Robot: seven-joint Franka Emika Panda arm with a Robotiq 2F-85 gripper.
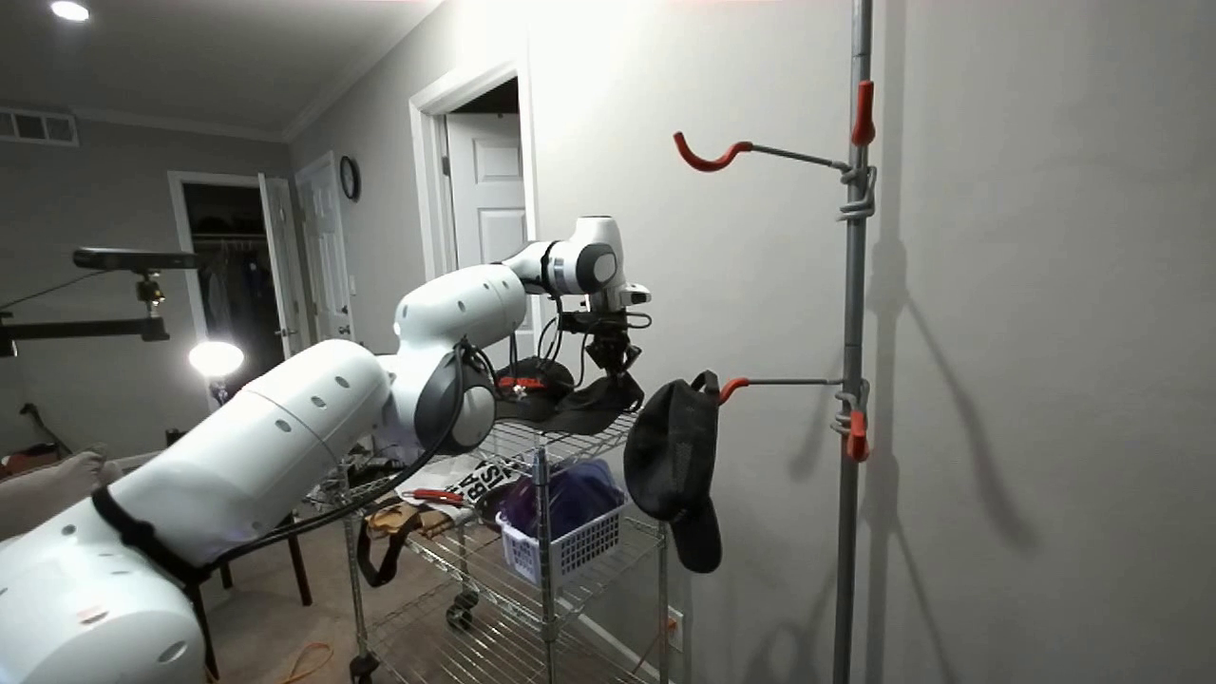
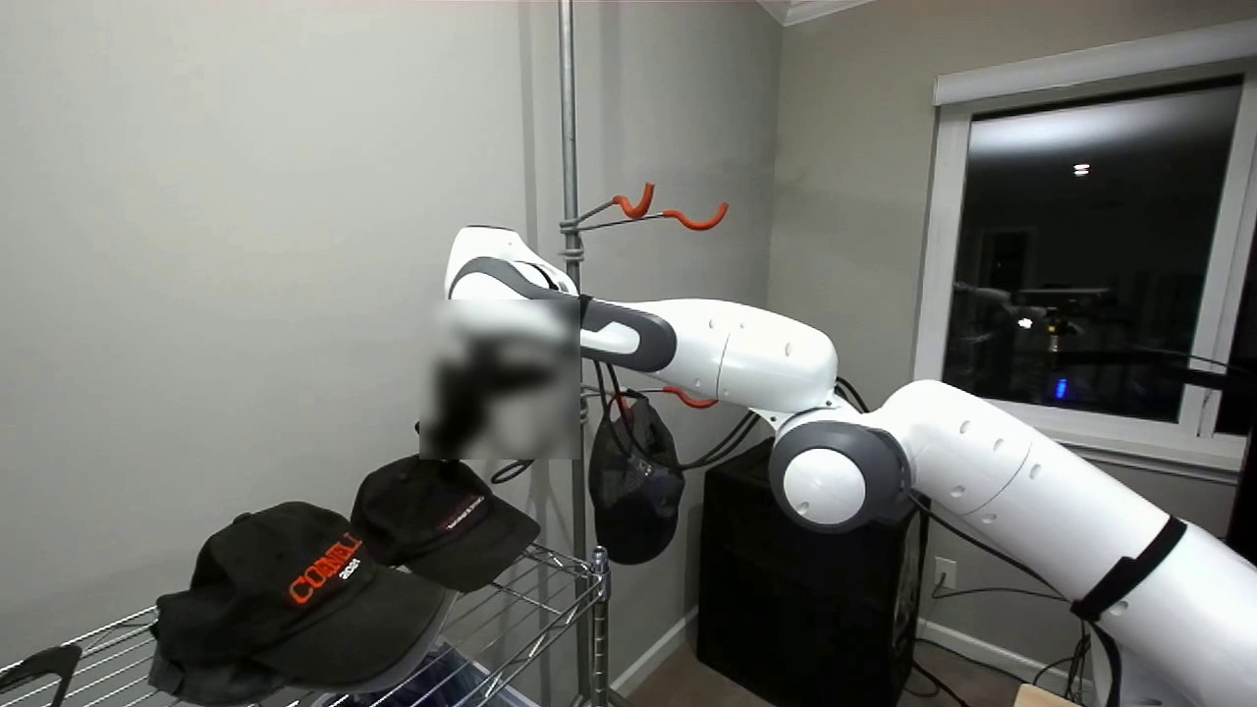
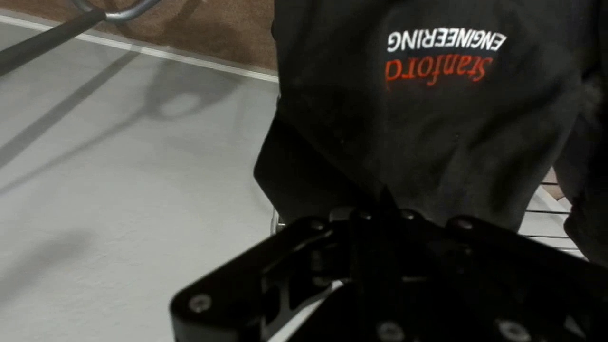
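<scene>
My gripper (image 3: 385,213) points down and is shut on the crown fabric of a black cap (image 3: 427,123) with "Stanford ENGINEERING" stitching, upside down in the wrist view. The cloth gathers into a fold at the fingertips. In an exterior view the gripper (image 1: 616,366) sits right on top of this cap (image 1: 579,408), which rests at the rack's end. A blurred patch hides the gripper above the same cap (image 2: 417,520) in an exterior view. Close beside it lies a black cap with red "CORNELL" lettering (image 2: 285,579). Another dark cap (image 1: 670,456) hangs from a red-tipped hook (image 1: 731,388).
The caps lie on the top shelf of a wire rack (image 2: 530,609). Lower down stands a pale basket (image 1: 570,551) with purple cloth. A grey pole (image 1: 852,313) bears several hooks, including an upper red hook (image 1: 708,161) with nothing on it. A black box (image 2: 805,579) stands beyond the pole.
</scene>
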